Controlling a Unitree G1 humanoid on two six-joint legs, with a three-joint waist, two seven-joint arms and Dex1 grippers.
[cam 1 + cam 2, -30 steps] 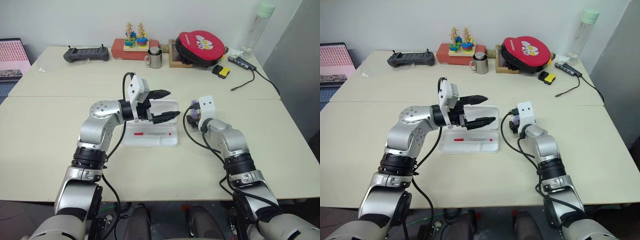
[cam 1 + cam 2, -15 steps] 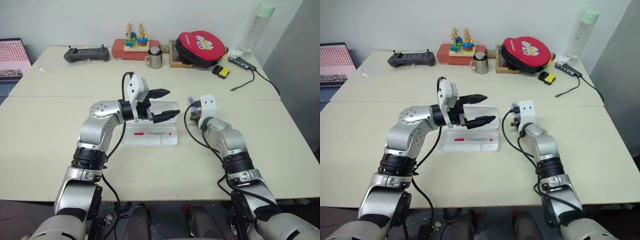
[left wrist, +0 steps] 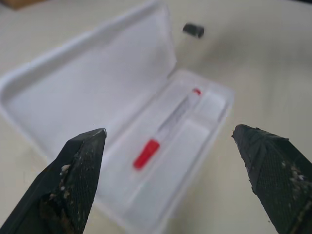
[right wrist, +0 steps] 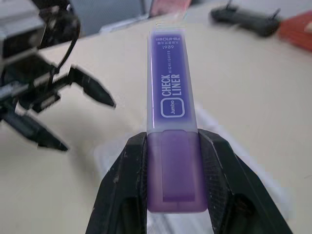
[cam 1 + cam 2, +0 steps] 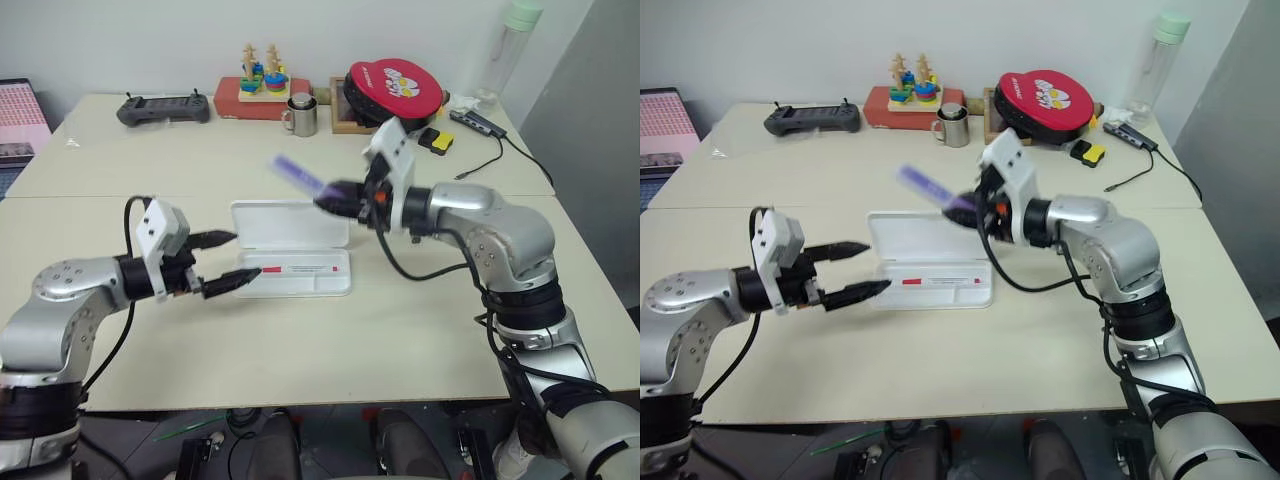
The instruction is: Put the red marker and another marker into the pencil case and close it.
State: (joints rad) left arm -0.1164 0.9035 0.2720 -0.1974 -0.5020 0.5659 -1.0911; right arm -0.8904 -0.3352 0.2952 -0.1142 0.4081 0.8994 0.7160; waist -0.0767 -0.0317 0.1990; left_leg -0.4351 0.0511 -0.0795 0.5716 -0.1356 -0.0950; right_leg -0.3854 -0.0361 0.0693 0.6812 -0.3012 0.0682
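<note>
White plastic, hinged open: the pencil case (image 5: 292, 248) lies flat near the middle of the tabletop (image 5: 420, 330), lid laid back on the far side, tray toward the robot. Inside the tray, in its long compartment, rests the red marker (image 5: 298, 268), red cap toward the robot's left; the narrower compartment beside it looks unoccupied.

Right gripper (image 5: 335, 197): clenched on the purple marker (image 4: 171, 122), its two black fingers (image 4: 124, 180) pinching the cap end while the barrel projects ahead. The marker is held in the air above the far edge of the open lid, slanting upward and toward the robot's left, apart from the case.

Left gripper (image 5: 227, 262): released, jaws spread wide and carrying nothing. It hovers just beside the case's left end, low over the tabletop, pointing toward the tray. A small dark block (image 3: 193, 30) lies on the tabletop beyond the case's right end.

Step in hand, by judgement: the first marker is stowed, and the second is being carried to the case; the lid is not yet shut. The next move would call for bringing the purple marker down over the tray, turning it roughly parallel to the red marker so that it fits within the walls, then letting go. Closing would then need the lid swung forward over the tray, with the free left gripper well placed to steady the case or fold the lid.
</note>
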